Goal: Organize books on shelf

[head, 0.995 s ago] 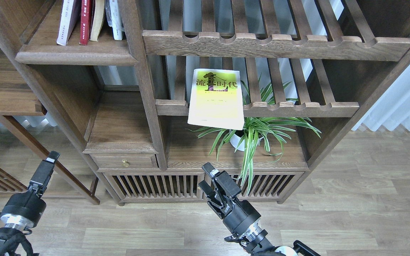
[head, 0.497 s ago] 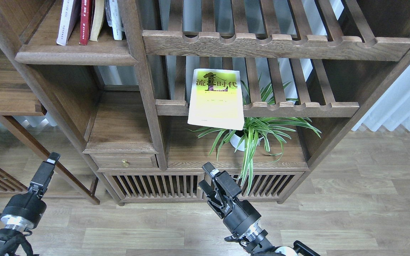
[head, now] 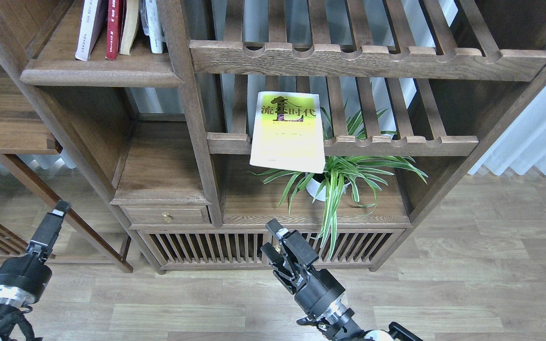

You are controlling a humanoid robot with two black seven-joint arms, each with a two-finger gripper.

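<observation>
— Where's the book?

— The yellow-green paperback (head: 288, 132) lies flat on the lower slatted rack (head: 396, 144), its near edge overhanging the rail, above the spider plant (head: 344, 175). The others stand on the solid shelf (head: 102, 73), upper left.

— Your grippers?

— Both low and empty. My right gripper (head: 273, 239) looks parted; the left gripper (head: 57, 210) is edge-on, I can't tell. I judge I'm at the reach: raise the right, pinch the overhanging edge.
</observation>
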